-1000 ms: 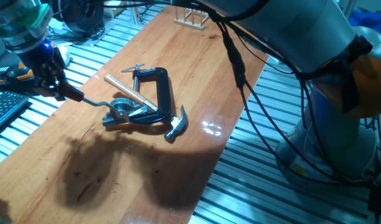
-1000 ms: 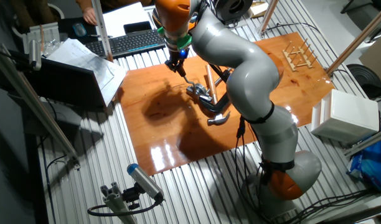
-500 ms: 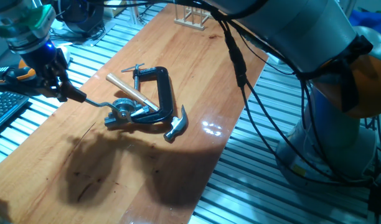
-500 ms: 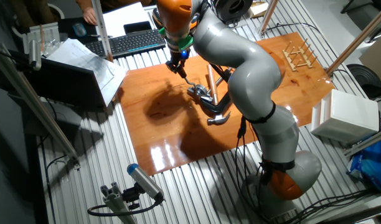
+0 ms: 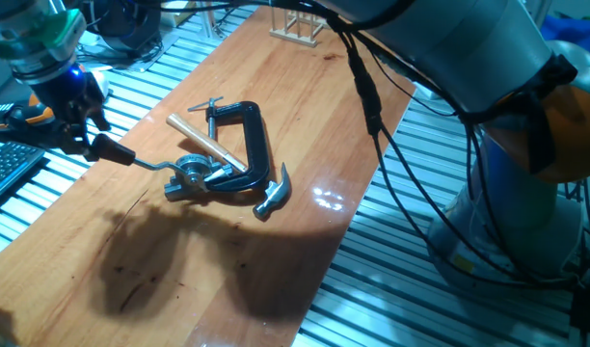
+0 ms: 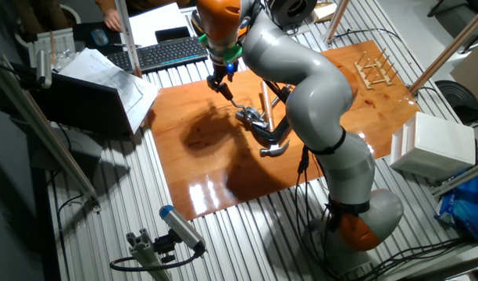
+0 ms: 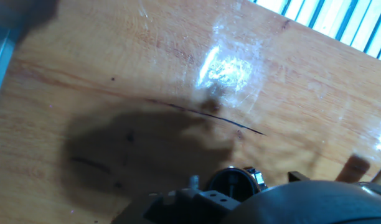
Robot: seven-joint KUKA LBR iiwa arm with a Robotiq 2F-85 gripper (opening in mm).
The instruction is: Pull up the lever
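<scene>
The lever (image 5: pixel 146 163) is a thin bent silver arm that runs from a small silver hub (image 5: pixel 190 171) out to the left over the wooden table (image 5: pixel 305 125). Its dark knob sits between my fingers. My gripper (image 5: pixel 94 143) is partly open around the knob at the table's left edge, well above the surface. In the other fixed view the gripper (image 6: pixel 219 84) points down onto the lever (image 6: pixel 233 100). The hand view is blurred. It shows the hub (image 7: pixel 234 183) low in the frame, wood and shadow.
A black C-clamp (image 5: pixel 254 145) and a pale-handled hammer (image 5: pixel 206 145) lie against the hub. A wooden rack (image 5: pixel 297 27) stands at the far end of the table. A keyboard (image 6: pixel 165 51) and papers (image 6: pixel 106 78) lie beyond the table's edge, and a white box (image 6: pixel 430 144) stands at the right.
My gripper has opened slightly with the knob in it. The lever arm has moved slightly, and the hub, clamp and hammer have shifted a little to the right.
</scene>
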